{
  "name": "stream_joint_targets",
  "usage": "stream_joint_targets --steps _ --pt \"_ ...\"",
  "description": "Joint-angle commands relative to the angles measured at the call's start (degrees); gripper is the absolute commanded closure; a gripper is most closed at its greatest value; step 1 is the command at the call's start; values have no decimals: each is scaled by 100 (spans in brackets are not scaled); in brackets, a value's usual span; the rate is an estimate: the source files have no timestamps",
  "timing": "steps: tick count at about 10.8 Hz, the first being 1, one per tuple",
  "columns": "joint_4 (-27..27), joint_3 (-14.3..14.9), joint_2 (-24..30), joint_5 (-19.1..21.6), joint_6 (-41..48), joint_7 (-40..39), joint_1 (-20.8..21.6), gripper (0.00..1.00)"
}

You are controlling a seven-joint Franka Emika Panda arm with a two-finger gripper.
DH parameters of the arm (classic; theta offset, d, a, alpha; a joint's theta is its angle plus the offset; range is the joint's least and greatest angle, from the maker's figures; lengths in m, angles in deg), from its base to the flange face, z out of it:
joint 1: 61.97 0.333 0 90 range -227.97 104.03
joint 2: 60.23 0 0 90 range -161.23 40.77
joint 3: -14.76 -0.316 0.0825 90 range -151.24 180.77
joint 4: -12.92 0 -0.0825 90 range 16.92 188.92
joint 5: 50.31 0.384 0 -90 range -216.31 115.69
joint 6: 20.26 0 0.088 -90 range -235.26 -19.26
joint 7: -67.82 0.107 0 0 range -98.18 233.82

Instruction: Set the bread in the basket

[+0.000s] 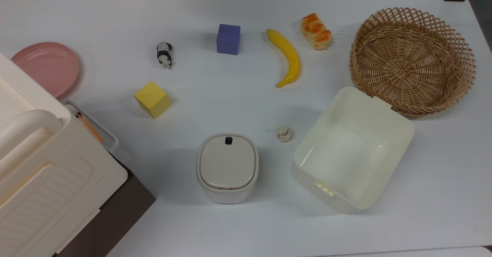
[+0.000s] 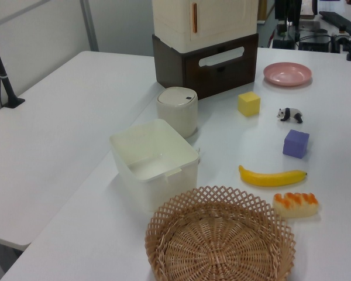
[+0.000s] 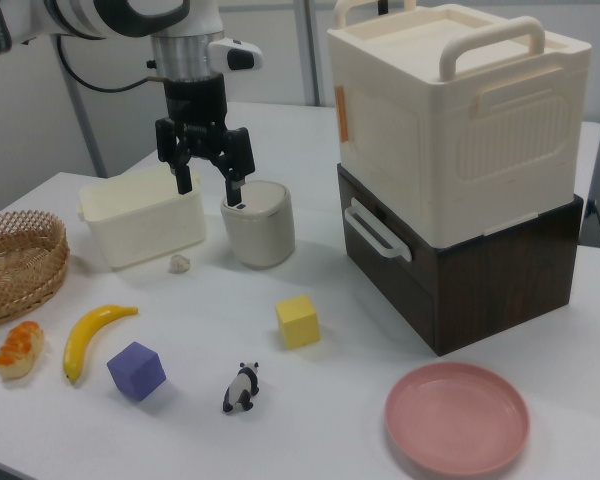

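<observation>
The bread (image 1: pixel 315 30) lies flat on the white table (image 1: pixel 238 226), orange-glazed top up, near the far edge in the top view. It sits between the banana (image 1: pixel 286 56) on the top view's left and the basket (image 1: pixel 412 60) on the top view's right, touching neither. In the left view the bread (image 2: pixel 296 204) lies just beside the basket's (image 2: pixel 220 244) lattice rim, and the basket's near edge is cut off by the bottom of the picture. In the right view the bread (image 3: pixel 17 349) rests at the near left corner, with part of the basket (image 3: pixel 18 263) cut off by the right view's left edge.

Left of the banana in the top view stand a purple cube (image 1: pixel 228 38), a small panda figure (image 1: pixel 164 54) and a yellow cube (image 1: pixel 152 99). A pink plate (image 1: pixel 47 68) lies at the far left, its near side hidden behind a cream storage box (image 1: pixel 42 172) that is itself cut off by the picture's edge. A cream tub (image 1: pixel 352 150) sits open just near of the basket, and a tiny off-white lump (image 1: pixel 283 133) rests between it and a lidded bin (image 1: pixel 227 167); what the lump is cannot be made out.

In the right view the gripper (image 3: pixel 206 178) hangs above the lidded bin (image 3: pixel 257 223), well apart from the bread, its two fingers spread with nothing between them. The arm runs out of the picture at the top left.
</observation>
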Motion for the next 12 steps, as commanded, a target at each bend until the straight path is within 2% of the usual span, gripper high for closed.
stream_joint_targets --steps 1,4,8,12 --pt "73 11 32 127 -70 -103 46 0" --pt "73 2 15 364 -79 -59 46 0" --pt "91 -7 -12 400 -79 -59 64 0" --pt "161 2 -151 391 -88 -60 484 0"
